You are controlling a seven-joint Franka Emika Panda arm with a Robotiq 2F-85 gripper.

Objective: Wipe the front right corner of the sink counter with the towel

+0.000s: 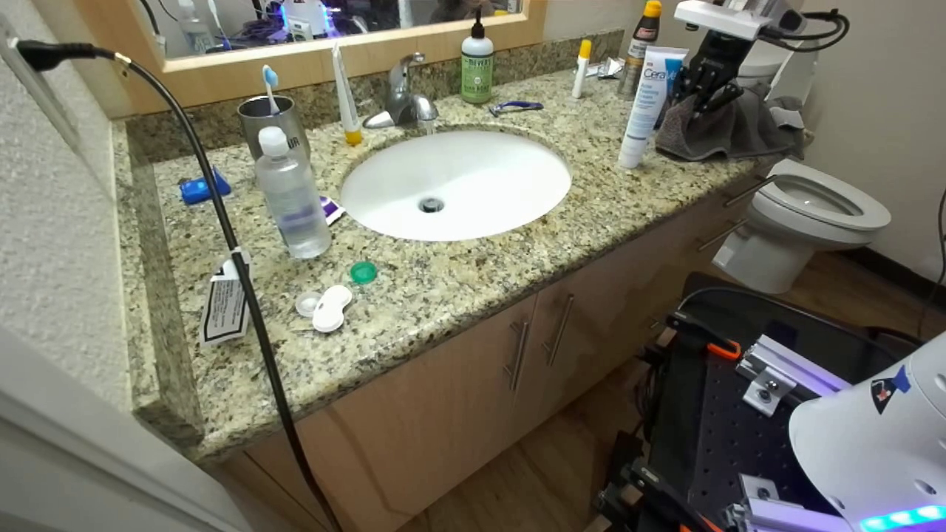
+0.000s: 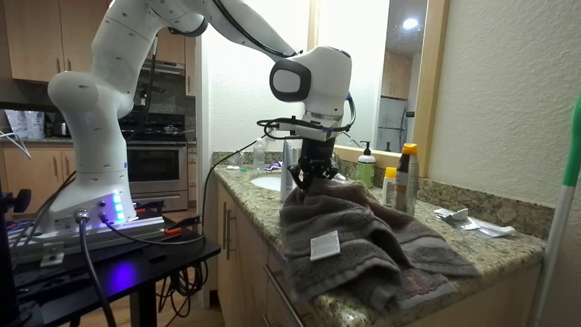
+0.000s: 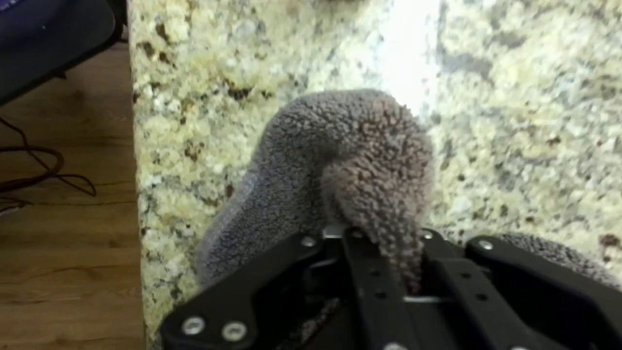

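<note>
A dark grey towel with brownish patches (image 1: 695, 144) lies bunched at the right end of the granite sink counter (image 1: 473, 273). In an exterior view the towel (image 2: 358, 268) spreads over the front corner, drapes at the front edge and carries a white tag. The corner's bare tip shows below it. My gripper (image 1: 713, 103) points down at the towel's sink-side end; it shows also in an exterior view (image 2: 313, 179). In the wrist view a fold of towel (image 3: 350, 126) runs between the fingers of the gripper (image 3: 388, 243), which are closed on it. The fingertips are partly hidden.
A white CeraVe tube (image 1: 650, 103) stands close to the gripper on the sink side. A spray can (image 2: 407, 177), a yellow-capped stick (image 2: 389, 186) and crumpled foil (image 2: 472, 222) are toward the wall. The sink (image 1: 517, 177), razor (image 1: 517, 107) and soap bottle (image 1: 477, 70) are farther along.
</note>
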